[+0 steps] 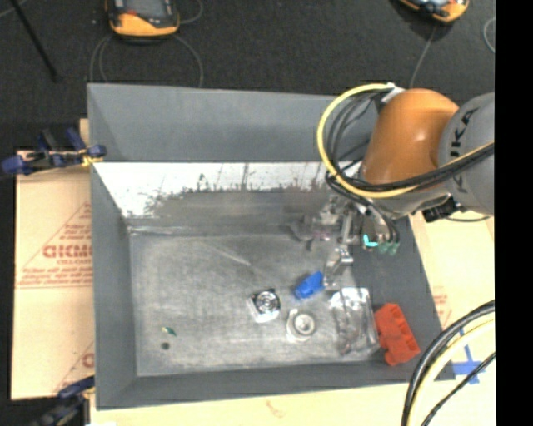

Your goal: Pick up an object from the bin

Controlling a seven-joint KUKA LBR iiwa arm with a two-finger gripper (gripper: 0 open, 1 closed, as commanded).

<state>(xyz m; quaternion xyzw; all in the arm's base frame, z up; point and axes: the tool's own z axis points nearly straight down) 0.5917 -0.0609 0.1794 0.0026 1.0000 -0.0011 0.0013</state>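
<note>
Blue block [308,285] lies clear of the silver caps [265,304], probably why the fingers [338,260] hang just beside it; whether they are open or closed, I cannot tell.

Dark floor [266,42] with an orange-and-black device [143,17] resting on it.

Scuffed matt metal bin [191,266], red plastic block [396,333], crinkled clear plastic wrap [354,320], shiny metal ring [301,324]
</note>
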